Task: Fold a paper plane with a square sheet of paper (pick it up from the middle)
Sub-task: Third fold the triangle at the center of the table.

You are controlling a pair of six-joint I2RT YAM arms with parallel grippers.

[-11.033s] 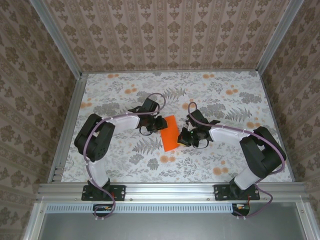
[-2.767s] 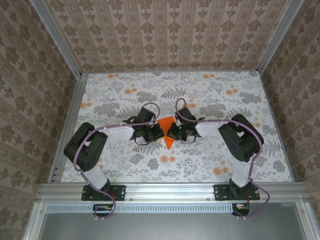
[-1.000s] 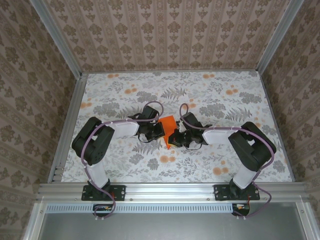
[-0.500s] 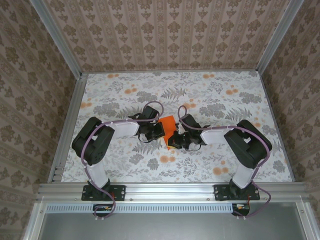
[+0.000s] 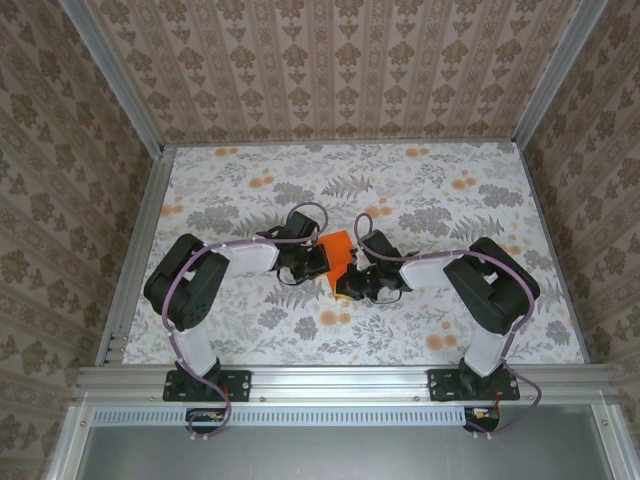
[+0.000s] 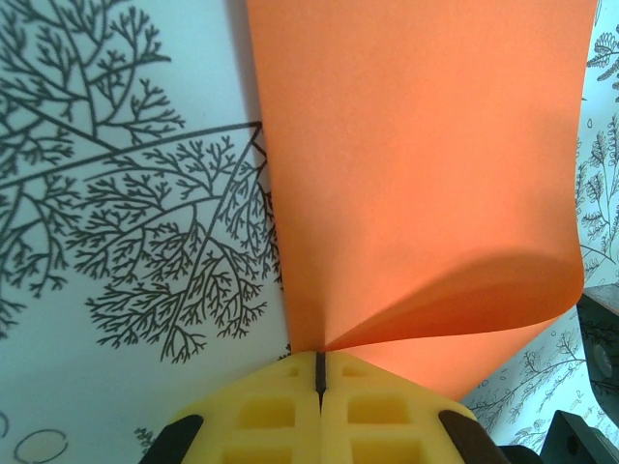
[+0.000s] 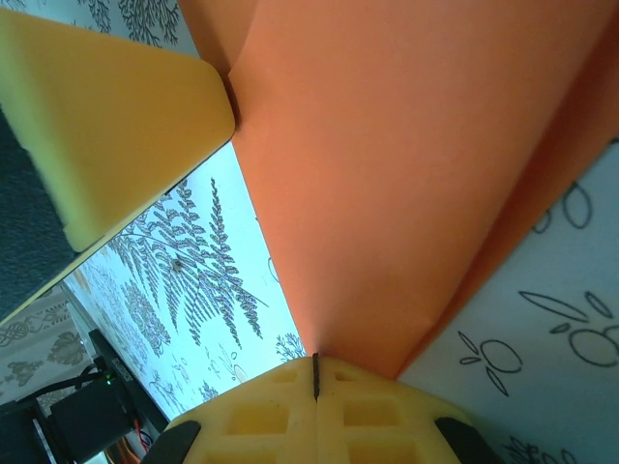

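The orange sheet (image 5: 338, 250), long axis near-far, is clamped by left fingers (image 6: 271, 414) at its left edge; right fingers (image 7: 266, 421) at its near end.

Floral-print table cover (image 5: 420, 190), fern and blossom motifs; damask-patterned walls (image 5: 330, 60); aluminium frame rails (image 5: 340, 378) at edges.
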